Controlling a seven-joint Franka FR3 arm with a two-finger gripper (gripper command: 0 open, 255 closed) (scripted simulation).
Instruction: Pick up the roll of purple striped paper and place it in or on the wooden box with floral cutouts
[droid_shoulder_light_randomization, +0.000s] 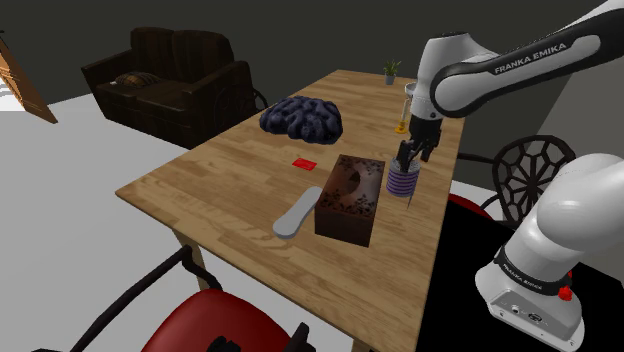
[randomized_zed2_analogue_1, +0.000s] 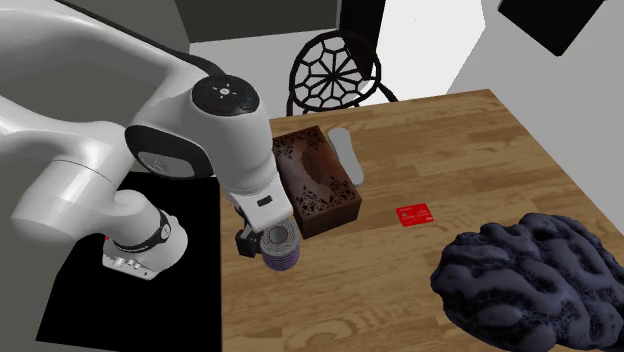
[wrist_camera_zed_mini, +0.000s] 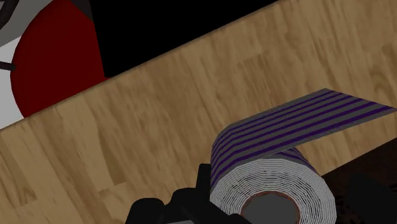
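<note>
Roll (wrist_camera_zed_mini: 273, 181) between parted gripper (wrist_camera_zed_mini: 284, 191) fingers

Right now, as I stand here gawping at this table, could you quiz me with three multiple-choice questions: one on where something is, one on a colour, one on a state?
1. Where is the striped roll?
A) beside the brown box, under the gripper
B) on top of the box
C) on the sofa

2. What colour is the small flat card?
A) green
B) red
C) yellow

3. How is the roll's paper?
A) wound tight all round
B) crumpled into a ball
C) one loose end sticking out

Answers:
1 A, since the roll stands next to the box's side, just below the gripper.
2 B, since the card is plain red.
3 C, since the wrist view shows a striped strip lifting off the roll.
</note>
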